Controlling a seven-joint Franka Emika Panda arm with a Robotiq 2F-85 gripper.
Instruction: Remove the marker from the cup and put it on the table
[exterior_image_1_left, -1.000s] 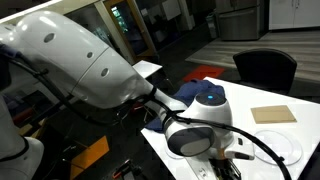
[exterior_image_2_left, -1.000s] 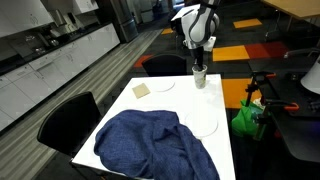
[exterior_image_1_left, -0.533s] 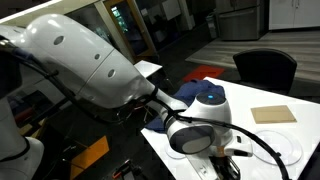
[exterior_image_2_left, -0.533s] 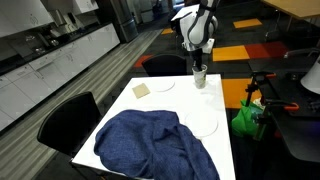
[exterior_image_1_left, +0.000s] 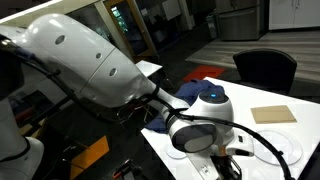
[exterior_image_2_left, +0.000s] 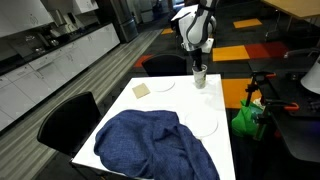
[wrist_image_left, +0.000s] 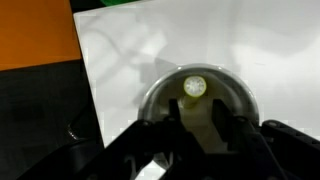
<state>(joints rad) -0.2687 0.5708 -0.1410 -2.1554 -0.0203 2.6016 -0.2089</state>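
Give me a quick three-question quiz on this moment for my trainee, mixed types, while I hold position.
1. True or false: the marker already lies on the table.
2. In an exterior view, what covers the table's near end? A. blue cloth B. laptop C. cardboard box
3. Fill in: the gripper hangs directly over the ____.
Key: 1 false, it stands in the cup; 2 A; 3 cup.

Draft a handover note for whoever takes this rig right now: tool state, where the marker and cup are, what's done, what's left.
Tool: open, holding nothing, poised right above the cup.
Marker: upright inside the cup, seen end-on in the wrist view.
Cup: standing on the table.
Done: tool lined up over the cup.
Left: grip the marker, lift it out, lay it on the table.
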